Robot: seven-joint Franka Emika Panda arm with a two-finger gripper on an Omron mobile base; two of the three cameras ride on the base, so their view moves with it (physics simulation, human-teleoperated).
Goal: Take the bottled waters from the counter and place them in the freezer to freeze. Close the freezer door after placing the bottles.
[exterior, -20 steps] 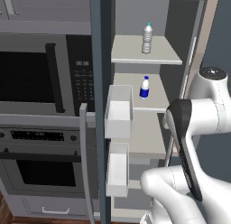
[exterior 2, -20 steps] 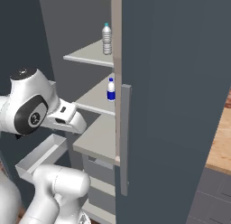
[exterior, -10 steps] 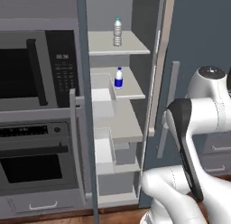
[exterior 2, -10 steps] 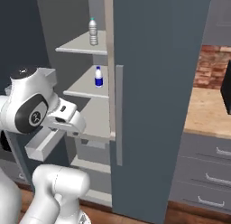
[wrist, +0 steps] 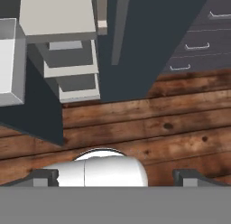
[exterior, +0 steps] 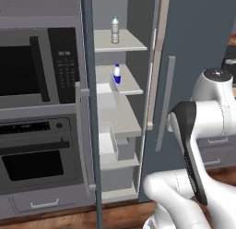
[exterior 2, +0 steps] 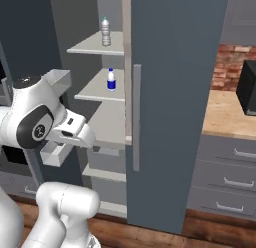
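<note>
Both bottled waters stand inside the open freezer (exterior: 126, 117). The clear ribbed one (exterior: 115, 29) (exterior 2: 105, 31) is on the top shelf. The one with the dark blue label (exterior: 117, 74) (exterior 2: 111, 79) is on the shelf below. The freezer door (exterior: 90, 131) hangs open, edge-on, with white bins (exterior: 107, 92) on its inner side. My gripper (wrist: 117, 178) is open and holds nothing. It points down at the wooden floor in front of the freezer's lower shelves (wrist: 74, 60). The tan counter (exterior 2: 225, 114) lies to the right.
A closed slate-blue door with a long silver handle (exterior 2: 136, 122) (exterior: 164, 103) stands right of the freezer opening. A built-in microwave (exterior: 32, 62) and oven (exterior: 32, 159) are left of it. Grey drawers (exterior 2: 230, 162) sit under the counter, and a black appliance (exterior 2: 248, 87) rests on it.
Both base views have shifted, so the base has driven; the freezer opening now sits further left in the left view. The bottles stay on their shelves and the gripper stays open.
</note>
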